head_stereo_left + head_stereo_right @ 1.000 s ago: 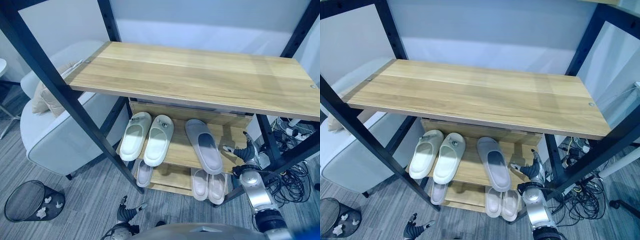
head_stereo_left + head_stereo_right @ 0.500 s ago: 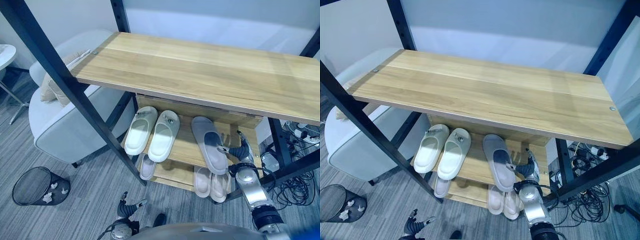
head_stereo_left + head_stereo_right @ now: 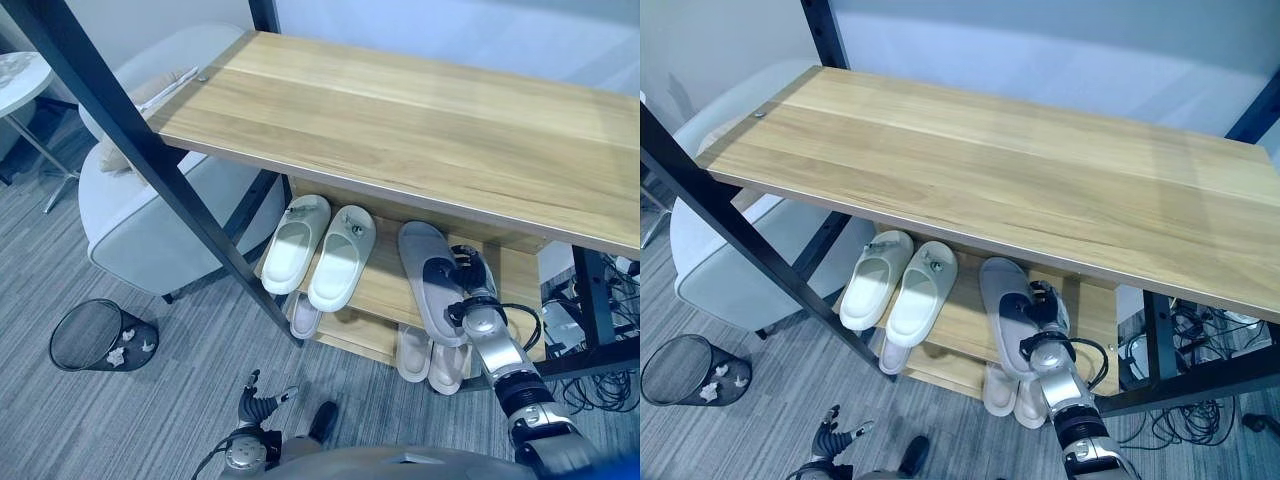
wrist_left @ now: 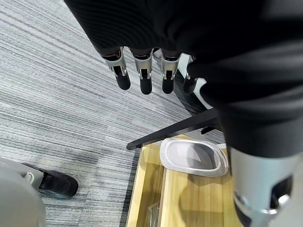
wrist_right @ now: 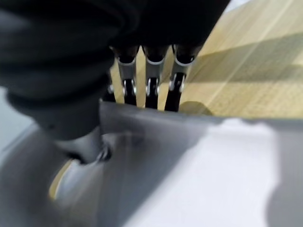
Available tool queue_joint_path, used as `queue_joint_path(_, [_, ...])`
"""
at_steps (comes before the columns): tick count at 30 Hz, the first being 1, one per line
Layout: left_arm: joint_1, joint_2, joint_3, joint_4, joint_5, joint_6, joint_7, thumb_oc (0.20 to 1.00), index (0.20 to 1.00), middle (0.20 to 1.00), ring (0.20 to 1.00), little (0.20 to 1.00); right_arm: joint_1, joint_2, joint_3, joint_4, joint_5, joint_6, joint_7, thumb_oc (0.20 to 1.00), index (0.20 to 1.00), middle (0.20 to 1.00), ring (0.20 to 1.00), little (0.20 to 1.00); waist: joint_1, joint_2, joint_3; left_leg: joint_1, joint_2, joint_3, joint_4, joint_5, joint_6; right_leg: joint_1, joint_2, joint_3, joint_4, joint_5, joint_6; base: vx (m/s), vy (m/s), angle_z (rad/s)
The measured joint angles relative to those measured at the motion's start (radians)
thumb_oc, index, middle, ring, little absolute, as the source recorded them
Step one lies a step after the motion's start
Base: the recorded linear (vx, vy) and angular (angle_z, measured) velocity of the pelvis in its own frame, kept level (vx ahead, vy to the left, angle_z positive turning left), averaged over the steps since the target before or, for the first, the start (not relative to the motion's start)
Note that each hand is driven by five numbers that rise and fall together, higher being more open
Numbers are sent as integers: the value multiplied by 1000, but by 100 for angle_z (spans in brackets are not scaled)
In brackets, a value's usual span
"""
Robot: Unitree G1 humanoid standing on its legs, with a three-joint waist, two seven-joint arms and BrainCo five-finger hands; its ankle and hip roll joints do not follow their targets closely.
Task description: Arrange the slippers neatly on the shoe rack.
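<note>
Grey striped carpet [image 3: 150, 420] is seen under a black-framed shoe rack [image 3: 130, 130] with a wide wooden top shelf [image 3: 420, 130]; a pale armchair [image 3: 150, 230] and a mesh waste bin [image 3: 95, 335] stand on the rack's left. On the middle shelf [image 3: 385, 290] a pair of cream slippers [image 3: 320, 250] lies side by side, with a single grey slipper [image 3: 432, 280] to their right, angled; further pale slippers [image 3: 430, 360] are seen on the lowest shelf. The right robot hand [image 3: 468, 290] is placed at the grey slipper's right edge, fingers [image 5: 149, 87] straight down outside its rim and the thumb over its opening, still closing on the slipper. The left robot hand [image 4: 142, 71] hangs low over the carpet, fingers relaxed and apart, nothing held.
</note>
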Motion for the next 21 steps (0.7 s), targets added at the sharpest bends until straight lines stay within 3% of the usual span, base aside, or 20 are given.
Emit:
queue_joint_path(8, [-1,-6,1,-2,0,1,1,1000,1000,1000,1000,1000,30,-5,-7,-38,-1,-10,-3,200,200,200,200,200,-7,9,11,9,-1,-3,0,2,-1,11,-2,-6,0,0,0,0,3,1])
queue_joint_path(12, [-1,-8,7,4,-2,9,2,1000,1000,1000,1000,1000,192,7,-55,-170,10,-33,-12,200,200,200,200,200,-18,7,11,44,2,11,-1,-9,-12,40,-3,13,0,1,0,43,11,-12])
queue_joint_path(14, [15,-10,39,17,-3,12,3,1000,1000,1000,1000,1000,382,59,-51,-324,38,-91,-15,200,200,200,200,200,-37,-3,-4,104,2,50,-5,-35,1,87,-9,35,0,-4,-2,119,133,-46])
queue_joint_path(16, [28,-5,41,27,-3,26,4,1000,1000,1000,1000,1000,475,67,-54,-371,54,-97,-16,200,200,200,200,200,-61,-10,-30,141,-8,73,-4,-49,16,108,-24,49,0,-5,0,114,249,-37])
queue_joint_path(21, [41,-20,36,69,-6,27,2,1000,1000,1000,1000,1000,544,64,-29,-429,138,-129,46,200,200,200,200,200,-91,23,-56,226,-54,127,-5,-61,65,150,-78,102,42,-10,18,-39,191,-34])
